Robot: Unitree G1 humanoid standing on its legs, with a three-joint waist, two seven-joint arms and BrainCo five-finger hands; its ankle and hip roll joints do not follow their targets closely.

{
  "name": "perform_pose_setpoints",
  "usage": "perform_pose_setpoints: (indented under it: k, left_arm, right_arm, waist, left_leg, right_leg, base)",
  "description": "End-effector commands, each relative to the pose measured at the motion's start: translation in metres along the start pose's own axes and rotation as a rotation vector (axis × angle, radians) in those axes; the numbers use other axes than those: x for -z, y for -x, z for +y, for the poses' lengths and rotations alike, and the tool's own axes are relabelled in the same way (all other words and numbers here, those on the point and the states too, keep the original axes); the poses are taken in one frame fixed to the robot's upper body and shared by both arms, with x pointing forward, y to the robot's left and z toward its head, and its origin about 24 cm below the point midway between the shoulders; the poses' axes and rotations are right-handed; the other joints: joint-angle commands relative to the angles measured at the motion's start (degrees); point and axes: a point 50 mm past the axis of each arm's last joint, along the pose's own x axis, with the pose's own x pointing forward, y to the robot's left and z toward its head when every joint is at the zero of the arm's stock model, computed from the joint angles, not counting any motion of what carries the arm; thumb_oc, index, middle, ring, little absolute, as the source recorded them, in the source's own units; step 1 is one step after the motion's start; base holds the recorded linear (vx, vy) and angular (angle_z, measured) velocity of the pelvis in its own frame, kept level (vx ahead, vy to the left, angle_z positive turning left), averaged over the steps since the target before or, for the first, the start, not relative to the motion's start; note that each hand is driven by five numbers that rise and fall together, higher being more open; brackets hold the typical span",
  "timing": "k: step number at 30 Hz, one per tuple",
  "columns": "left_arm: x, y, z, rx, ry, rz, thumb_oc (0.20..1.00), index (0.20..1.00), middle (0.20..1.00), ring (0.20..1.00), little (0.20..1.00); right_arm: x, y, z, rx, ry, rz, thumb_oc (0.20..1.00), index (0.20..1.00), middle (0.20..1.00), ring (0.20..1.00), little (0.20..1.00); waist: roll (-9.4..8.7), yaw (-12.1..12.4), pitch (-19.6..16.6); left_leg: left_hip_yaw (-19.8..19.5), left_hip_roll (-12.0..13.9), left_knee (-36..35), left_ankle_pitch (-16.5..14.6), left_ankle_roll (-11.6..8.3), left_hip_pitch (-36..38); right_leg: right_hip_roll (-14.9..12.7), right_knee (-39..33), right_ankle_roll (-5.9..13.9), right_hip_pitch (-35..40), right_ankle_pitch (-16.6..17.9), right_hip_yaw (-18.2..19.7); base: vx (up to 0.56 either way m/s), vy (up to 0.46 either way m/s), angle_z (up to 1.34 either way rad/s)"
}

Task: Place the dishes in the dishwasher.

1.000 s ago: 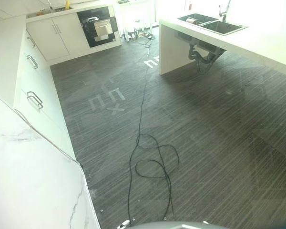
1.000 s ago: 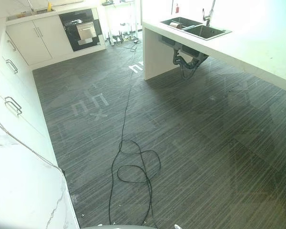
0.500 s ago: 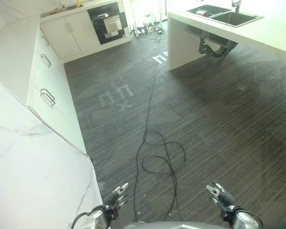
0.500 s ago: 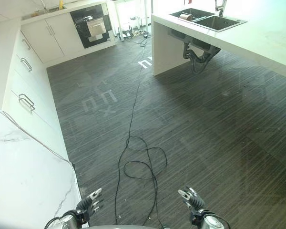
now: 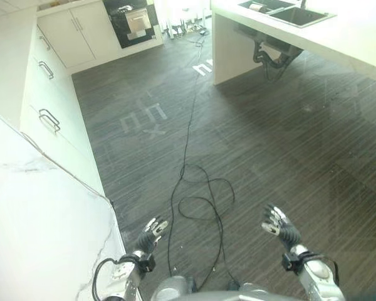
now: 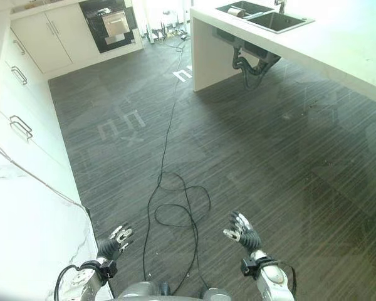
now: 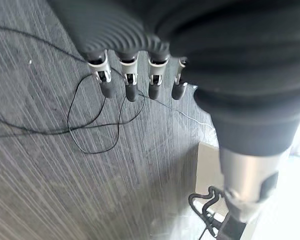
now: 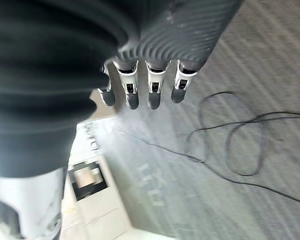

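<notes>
Dishwasher [image 5: 135, 24] front facing the floor [image 5: 288, 150]; left hand [image 5: 151, 231], right hand [image 5: 279, 226] raised, fingers straight, empty.

Bright daylight glares off the white counter [image 5: 363, 37]; floor [image 5: 269, 144] reflective.

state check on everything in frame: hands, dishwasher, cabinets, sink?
left hand: open, holds nothing, above the floor
right hand: open, holds nothing, above the floor
dishwasher: far across the room, door state too far to tell
cabinet doors: closed
drawers: closed
sink: something lies in the basin, too small to name
</notes>
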Motion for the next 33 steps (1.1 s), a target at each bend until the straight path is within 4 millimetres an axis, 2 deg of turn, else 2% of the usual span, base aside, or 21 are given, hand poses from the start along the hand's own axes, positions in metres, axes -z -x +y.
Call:
perform_pose_setpoints:
  k: [1,3,5,6,8,10,12,13,14,15,18,20,21,22,24,28,29,30,31,32,33]
  left_arm:
    - [-0.020,0.001,-0.002,0.058,-0.067,-0.110,1.000,1.000,1.000,1.000,1.000]
    - [-0.014,0.004,-0.002,0.057,-0.089,-0.092,1.000,1.000,1.000,1.000,1.000]
    - [-0.008,0.009,0.001,0.047,-0.077,-0.073,1.000,1.000,1.000,1.000,1.000]
    - [-0.008,0.009,0.001,0.047,-0.077,-0.073,1.000,1.000,1.000,1.000,1.000]
    - [0.001,0.015,0.005,0.023,-0.070,-0.047,1.000,1.000,1.000,1.000,1.000]
    - [0.006,0.020,0.012,-0.003,-0.136,-0.005,1.000,1.000,1.000,1.000,1.000]
    - [0.006,0.021,0.016,-0.004,-0.161,0.024,1.000,1.000,1.000,1.000,1.000]
    - [0.005,0.021,0.017,-0.003,-0.169,0.028,1.000,1.000,1.000,1.000,1.000]
    - [0.001,0.019,0.019,0.013,-0.193,0.037,1.000,1.000,1.000,1.000,1.000]
    - [-0.006,0.014,0.020,0.009,-0.228,0.040,1.000,1.000,1.000,1.000,1.000]
    - [-0.015,0.010,0.018,0.015,-0.182,0.005,1.000,1.000,1.000,1.000,1.000]
    - [-0.022,0.009,0.017,0.038,-0.242,-0.006,1.000,1.000,1.000,1.000,1.000]
    - [-0.022,0.009,0.016,0.052,-0.267,-0.005,1.000,1.000,1.000,1.000,1.000]
    - [-0.023,0.009,0.015,0.058,-0.262,-0.010,1.000,1.000,1.000,1.000,1.000]
    - [-0.023,0.009,0.012,0.066,-0.248,-0.023,1.000,1.000,1.000,1.000,1.000]
    - [-0.013,0.012,0.011,0.070,-0.236,-0.002,1.000,1.000,1.000,1.000,1.000]
    - [-0.011,0.014,0.012,0.074,-0.218,0.003,1.000,1.000,1.000,1.000,1.000]
    - [-0.008,0.016,0.012,0.071,-0.212,0.009,1.000,1.000,1.000,1.000,1.000]
    - [-0.006,0.017,0.011,0.079,-0.197,0.006,1.000,1.000,1.000,1.000,1.000]
    - [-0.006,0.017,0.010,0.084,-0.191,0.002,1.000,1.000,1.000,1.000,1.000]
    - [-0.007,0.017,0.007,0.106,-0.187,-0.005,1.000,1.000,1.000,1.000,1.000]
  right_arm:
    - [-0.017,0.000,-0.006,0.010,0.018,-0.082,1.000,1.000,1.000,1.000,1.000]
    - [-0.021,0.000,-0.001,-0.001,0.017,-0.099,1.000,1.000,1.000,1.000,1.000]
    - [-0.021,0.003,-0.002,-0.002,0.023,-0.099,1.000,1.000,1.000,1.000,1.000]
    - [-0.021,0.003,-0.002,-0.002,0.023,-0.099,1.000,1.000,1.000,1.000,1.000]
    - [-0.016,0.007,-0.001,0.007,0.008,-0.090,1.000,1.000,1.000,1.000,1.000]
    - [-0.006,0.013,0.002,0.025,-0.083,-0.061,1.000,1.000,1.000,1.000,1.000]
    - [-0.001,0.015,0.008,0.015,-0.105,-0.054,1.000,1.000,1.000,1.000,1.000]
    - [-0.001,0.015,0.009,0.016,-0.107,-0.059,1.000,1.000,1.000,1.000,1.000]
    - [-0.005,0.013,0.011,0.029,-0.124,-0.083,1.000,1.000,1.000,1.000,1.000]
    - [-0.006,0.010,0.016,0.036,-0.119,-0.096,1.000,1.000,1.000,1.000,1.000]
    - [-0.010,0.011,0.015,0.027,-0.078,-0.110,1.000,1.000,1.000,1.000,1.000]
    - [-0.007,0.020,0.007,0.052,-0.078,-0.112,1.000,1.000,1.000,1.000,1.000]
    - [-0.005,0.022,0.004,0.059,-0.091,-0.109,1.000,1.000,1.000,1.000,1.000]
    - [-0.005,0.022,0.001,0.058,-0.097,-0.107,1.000,1.000,1.000,1.000,1.000]
    - [-0.005,0.018,0.002,0.051,-0.092,-0.097,1.000,1.000,1.000,1.000,1.000]
    - [-0.010,0.009,0.006,0.072,-0.118,-0.104,1.000,1.000,1.000,1.000,1.000]
    - [-0.012,0.009,0.006,0.064,-0.097,-0.105,1.000,1.000,1.000,1.000,1.000]
    - [-0.013,0.010,0.005,0.059,-0.076,-0.101,1.000,1.000,1.000,1.000,1.000]
    - [-0.015,0.010,-0.001,0.053,-0.056,-0.096,1.000,1.000,1.000,1.000,1.000]
    - [-0.016,0.010,-0.002,0.051,-0.051,-0.098,1.000,1.000,1.000,1.000,1.000]
    - [-0.017,0.010,-0.007,0.052,-0.030,-0.103,1.000,1.000,1.000,1.000,1.000]
  waist:
    - [2.71,1.36,-1.13]
    - [4.08,2.76,-0.95]
    - [4.79,3.61,-0.98]
    - [4.79,3.61,-0.98]
    - [4.11,3.62,-1.68]
    - [2.76,4.68,-3.23]
    - [2.17,4.20,-4.50]
    - [2.23,3.93,-4.69]
    - [3.45,2.95,-4.77]
    - [4.88,1.68,-4.28]
    - [4.79,-0.42,-3.02]
    - [3.17,-2.06,-2.20]
    - [2.31,-2.95,-1.67]
    - [2.07,-3.78,-1.15]
    - [2.00,-4.17,-0.76]
    - [1.63,-4.15,-2.66]
    - [1.69,-4.27,-3.41]
    - [1.78,-3.96,-3.49]
    - [1.18,-3.08,-3.51]
    - [0.80,-2.88,-3.53]
    - [0.41,-1.94,-3.05]
  left_leg:
    - [3.95,4.74,-13.14,0.13,-0.88,0.65]
    - [6.83,5.58,-23.34,4.95,-1.93,-0.33]
    - [8.83,6.36,-27.86,8.45,-2.56,-1.36]
    - [8.83,6.36,-27.86,8.45,-2.56,-1.36]
    - [10.43,5.96,-26.72,6.00,-0.61,-0.47]
    - [8.99,3.45,-25.78,3.03,2.75,1.01]
    - [8.52,1.23,-28.50,1.94,5.30,4.53]
    - [8.39,0.92,-29.17,1.73,5.73,5.33]
    - [6.69,0.16,-30.01,0.46,7.24,7.34]
    - [3.88,-1.04,-29.83,-1.49,8.46,10.13]
    - [2.72,-1.68,-29.51,-2.55,7.67,13.21]
    - [1.52,-2.69,-29.05,-4.77,6.93,15.39]
    - [1.24,-3.02,-28.85,-6.09,6.43,16.87]
    - [0.99,-3.00,-29.09,-7.19,6.18,18.51]
    - [1.09,-2.65,-28.66,-9.80,6.28,20.54]
    - [0.45,-1.15,-23.12,-12.31,5.69,19.59]
    - [0.09,0.75,-19.40,-12.76,4.51,19.77]
    - [-0.06,2.50,-14.84,-10.45,3.07,18.74]
    - [-0.96,4.26,-1.48,-4.58,1.21,12.64]
    - [-0.85,4.12,0.08,-3.77,1.21,11.42]
    - [-0.16,4.94,5.12,-3.24,1.35,6.79]
  right_leg:
    - [1.74,1.15,4.63,2.09,-1.67,2.44]
    - [3.12,-0.09,5.22,5.60,-3.04,2.42]
    - [4.03,-0.58,5.25,8.43,-4.52,2.57]
    - [4.03,-0.58,5.25,8.43,-4.52,2.57]
    - [2.77,0.88,5.49,9.70,-6.47,2.04]
    - [0.99,5.36,7.61,11.65,-8.81,2.81]
    - [-1.57,16.96,11.79,8.13,-2.24,3.47]
    - [-2.03,19.62,12.49,6.65,-1.15,3.72]
    - [-2.16,32.22,13.34,1.02,2.05,5.15]
    - [-2.95,43.79,12.02,-9.09,5.31,5.30]
    - [-2.66,31.50,10.56,-13.74,3.26,1.96]
    - [-5.23,16.21,10.97,-16.05,7.07,0.27]
    - [-7.49,10.55,12.27,-17.12,10.54,-0.64]
    - [-9.12,8.15,13.36,-18.73,13.50,-0.62]
    - [-10.73,6.45,13.93,-20.18,15.03,-0.90]
    - [-8.03,7.26,12.57,-16.39,11.13,1.79]
    - [-6.65,8.37,11.08,-15.48,8.50,2.37]
    - [-5.80,8.28,9.87,-14.13,7.23,2.04]
    - [-4.54,7.33,7.25,-11.14,5.34,2.07]
    - [-4.67,7.13,6.86,-10.71,5.10,2.06]
    - [-4.39,6.85,5.77,-8.34,3.63,1.77]
  base:
    - [0.41,0.119,-0.06]
    - [0.46,0.165,-0.17]
    - [0.35,0.155,-0.14]
    - [0.34,0.191,-0.26]
    - [0.46,0.268,-0.31]
    - [0.56,0.317,-0.56]
    - [0.38,0.315,-0.50]
    - [0.28,0.335,0.12]
    - [0.46,0.442,0.23]
    - [0.48,0.396,0.26]
    - [0.36,0.026,0.19]
    - [0.46,-0.239,0.60]
    - [0.48,-0.260,0.78]
    - [0.48,-0.251,1.02]
    - [0.45,-0.284,0.71]
    - [0.33,-0.265,0.49]
    - [0.39,-0.260,0.39]
    - [0.48,-0.342,0.09]
    - [0.32,-0.265,-0.13]
    - [0.34,-0.262,-0.17]
    - [0.25,-0.113,-0.16]
